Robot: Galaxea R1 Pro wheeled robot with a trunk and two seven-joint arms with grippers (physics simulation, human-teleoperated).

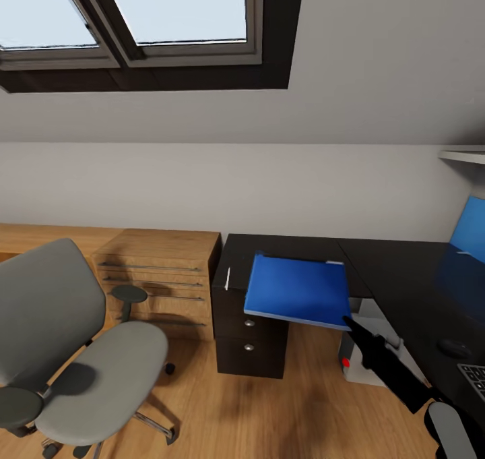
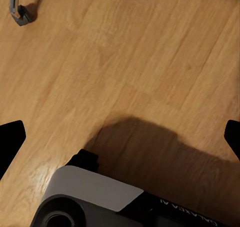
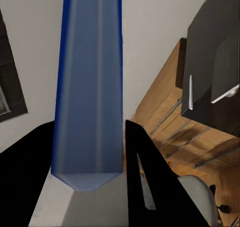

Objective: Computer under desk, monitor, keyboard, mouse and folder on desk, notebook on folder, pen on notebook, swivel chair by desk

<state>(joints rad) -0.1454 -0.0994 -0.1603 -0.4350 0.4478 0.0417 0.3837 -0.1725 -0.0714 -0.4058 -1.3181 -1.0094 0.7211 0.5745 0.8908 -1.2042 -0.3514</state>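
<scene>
- The right gripper (image 1: pixel 351 324) pinches the near right corner of the bright-blue folder (image 1: pixel 298 290) and holds it level above the left end of the desk (image 1: pixel 397 260), over the dark drawer unit (image 1: pixel 248 334) with its round silver knobs.
- In the right wrist view the folder (image 3: pixel 89 87) runs edge-on between the two black fingers (image 3: pixel 150 187), which are pressed against it.
- A short white pen (image 1: pixel 228 278) lies on the desk's black top, just left of the folder.
- A dark notebook edge (image 1: pixel 296 259) shows on the desk along the folder's far side; whether they touch cannot be told.
- The light grey computer (image 1: pixel 367 358), red dot on its front, stands on the floor under the desk, partly behind the right arm.
- The mouse (image 1: pixel 454 348) and a corner of the keyboard (image 1: pixel 475 378) rest on the desk, well right of the folder.
- The swivel chair (image 1: pixel 74 351) stands on the wood floor (image 1: pixel 283 412) left of the desk, its seat bare, in front of a light-wood chest of drawers (image 1: pixel 162 277).
- The left gripper (image 2: pixel 120 137) hangs over the floor, its fingertips (image 2: pixel 10 139) spread wide apart.
</scene>
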